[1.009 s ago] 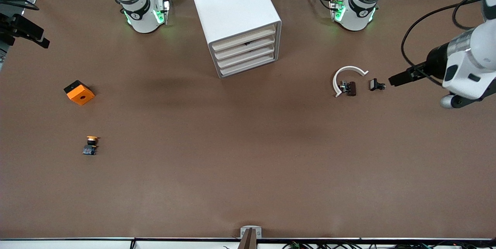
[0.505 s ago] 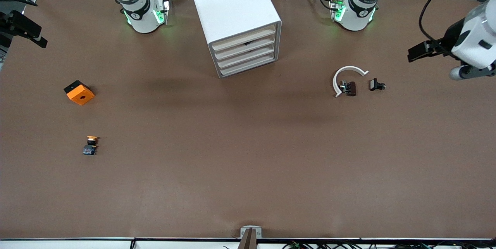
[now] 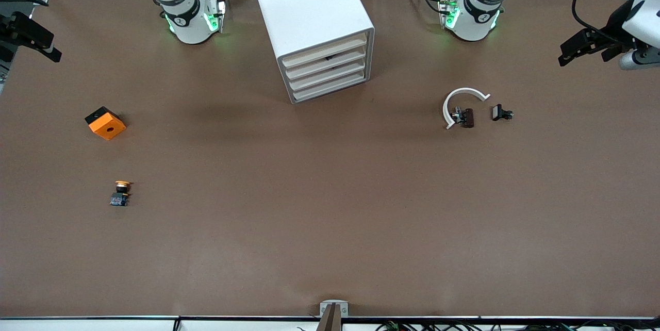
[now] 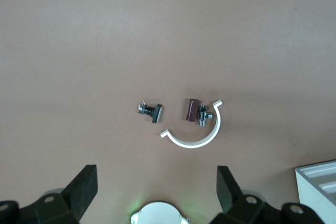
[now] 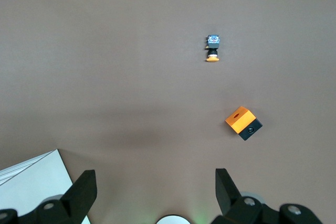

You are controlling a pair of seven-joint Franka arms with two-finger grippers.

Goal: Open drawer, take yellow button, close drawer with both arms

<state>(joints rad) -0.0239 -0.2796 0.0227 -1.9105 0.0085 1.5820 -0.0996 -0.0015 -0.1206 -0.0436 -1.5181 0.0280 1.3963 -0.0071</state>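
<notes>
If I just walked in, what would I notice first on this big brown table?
First, the tall white cabinet with its four drawers all shut, standing between the two robot bases. Next, the bright orange block toward the right arm's end, with the tiny orange-capped button lying nearer the front camera than it. Both arms wait at the table's ends, the left gripper and right gripper open and holding nothing.
</notes>
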